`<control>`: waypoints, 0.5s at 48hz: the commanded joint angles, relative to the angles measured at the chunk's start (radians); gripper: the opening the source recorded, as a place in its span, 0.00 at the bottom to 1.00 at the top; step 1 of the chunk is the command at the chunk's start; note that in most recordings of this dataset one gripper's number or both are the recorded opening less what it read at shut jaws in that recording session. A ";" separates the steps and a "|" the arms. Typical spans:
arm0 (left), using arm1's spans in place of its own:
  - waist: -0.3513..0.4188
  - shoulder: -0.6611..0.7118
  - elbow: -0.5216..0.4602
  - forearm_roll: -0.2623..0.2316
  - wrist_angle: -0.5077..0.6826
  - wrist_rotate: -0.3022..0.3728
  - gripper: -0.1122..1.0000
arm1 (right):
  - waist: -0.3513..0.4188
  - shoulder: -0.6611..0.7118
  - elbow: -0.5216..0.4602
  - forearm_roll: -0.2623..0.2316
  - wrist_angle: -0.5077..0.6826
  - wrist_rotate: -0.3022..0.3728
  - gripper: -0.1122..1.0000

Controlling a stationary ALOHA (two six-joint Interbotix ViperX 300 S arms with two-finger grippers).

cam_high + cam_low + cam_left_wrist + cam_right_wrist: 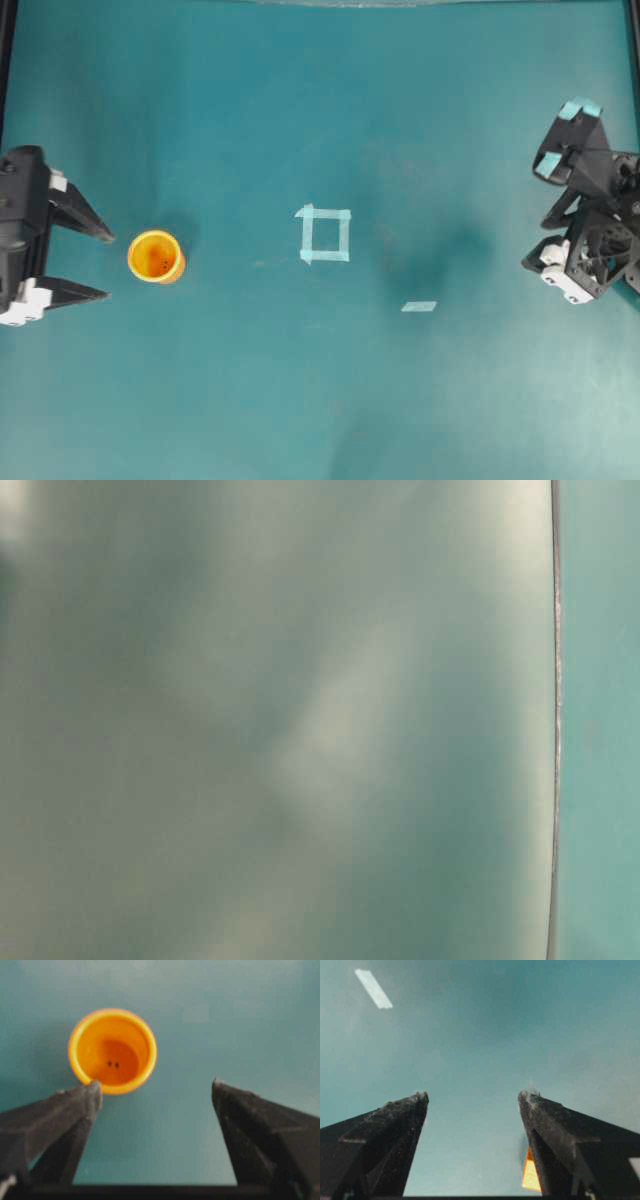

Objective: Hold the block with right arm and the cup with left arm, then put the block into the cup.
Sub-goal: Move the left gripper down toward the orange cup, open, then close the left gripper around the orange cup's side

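**Both claws wide open, nothing held**

The teal table [320,120] fills the overhead view. At its 9 o'clock edge the left claw [108,265] stands spread wide and empty, its fingertips [94,1091] just short of the cup [155,256], which sits upright slightly toward 3 o'clock of them. At the 3 o'clock edge the right claw [472,1097] is likewise fully open and holds nothing. Near centre lies a tape square [325,235]; a tape strip [419,306] lies toward 4 o'clock of it. The block [530,1174] shows only as an orange sliver beside the right claw's finger.
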 commanded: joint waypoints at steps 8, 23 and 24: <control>-0.044 0.133 -0.025 0.009 -0.038 -0.060 0.89 | 0.026 0.012 -0.017 0.003 -0.009 0.003 0.72; -0.044 0.324 -0.049 0.009 -0.060 -0.092 0.89 | 0.031 0.012 -0.008 -0.002 -0.014 0.003 0.72; -0.043 0.337 -0.049 0.009 -0.060 -0.100 0.89 | 0.032 0.012 -0.006 -0.002 -0.017 0.003 0.72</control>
